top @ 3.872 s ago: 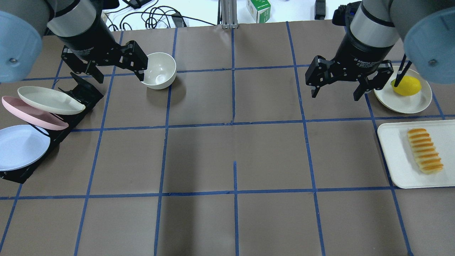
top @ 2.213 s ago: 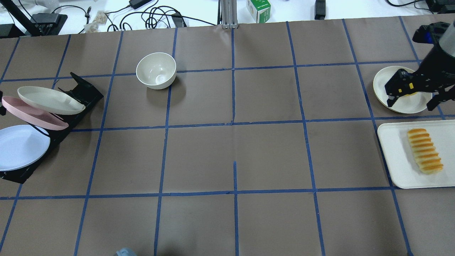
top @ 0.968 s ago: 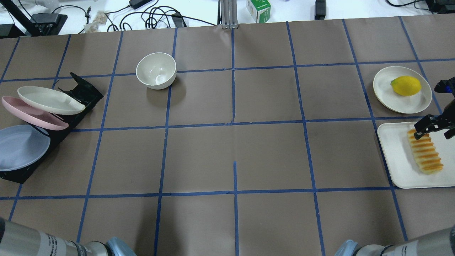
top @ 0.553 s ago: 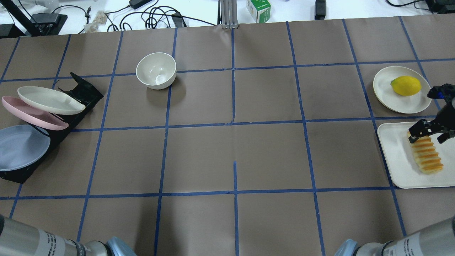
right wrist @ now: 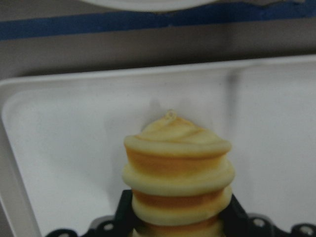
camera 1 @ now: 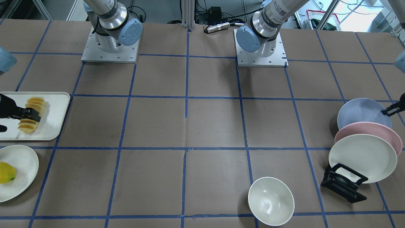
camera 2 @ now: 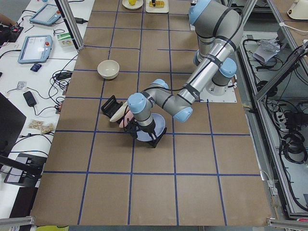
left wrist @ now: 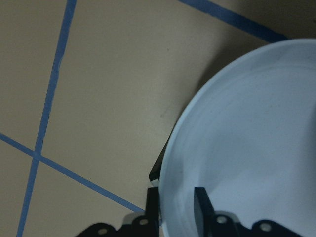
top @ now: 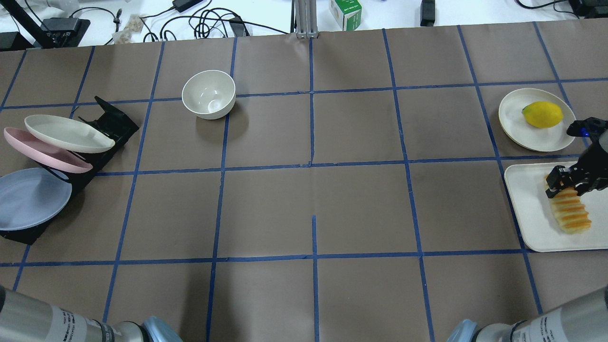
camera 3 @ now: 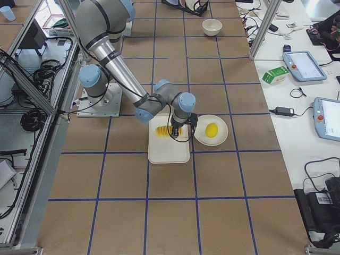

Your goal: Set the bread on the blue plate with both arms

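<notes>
My right end effector (top: pixel 570 185) was closing around the bread (top: pixel 570 216), which lay on the white tray (top: pixel 527 209). My left end effector (left wrist: pixel 175 210) pinched the rim of the blue plate (left wrist: pixel 247 138), which sat in its rack (camera 1: pixel 343 186). I judged that neither had been lifted, so the carrying and placing remained.

Bright, even overhead light — soft shadows; close-up bread (right wrist: pixel 177 168) slightly blurred.

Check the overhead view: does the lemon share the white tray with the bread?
No, the lemon lies on its own round plate, while the bread is on the tray.
</notes>
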